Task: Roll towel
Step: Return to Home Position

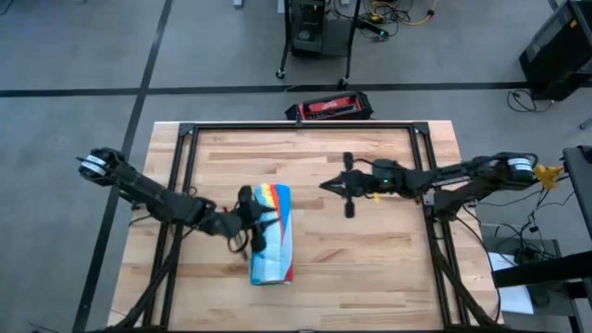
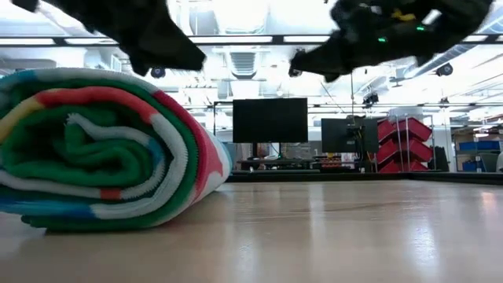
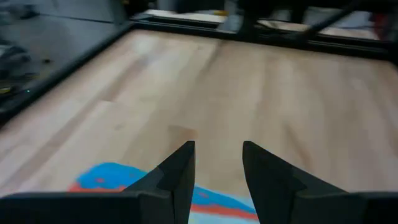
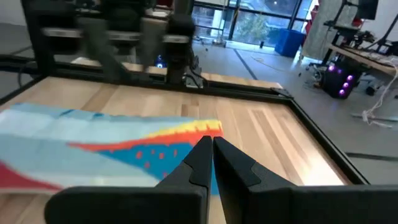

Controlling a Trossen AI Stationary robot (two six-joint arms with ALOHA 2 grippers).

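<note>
The towel [image 1: 271, 236] lies as a thick roll on the wooden table [image 1: 370, 250], a little left of centre, printed side outward. The low view shows the green spiral at its end. The rolling looks finished, so the step in hand appears to be drawing both arms back to rest. To do this well, the left gripper [image 1: 257, 220] should rise straight up before retreating, so no finger snags the cloth and unwinds it. That gripper hovers over the roll's left side, its arm stretched in from the table's left, fingers slightly parted and holding nothing. The right gripper [image 1: 326, 186] hangs near the roll's far end without touching it, its arm reaching in from the right, fingers pressed together and empty.
</note>
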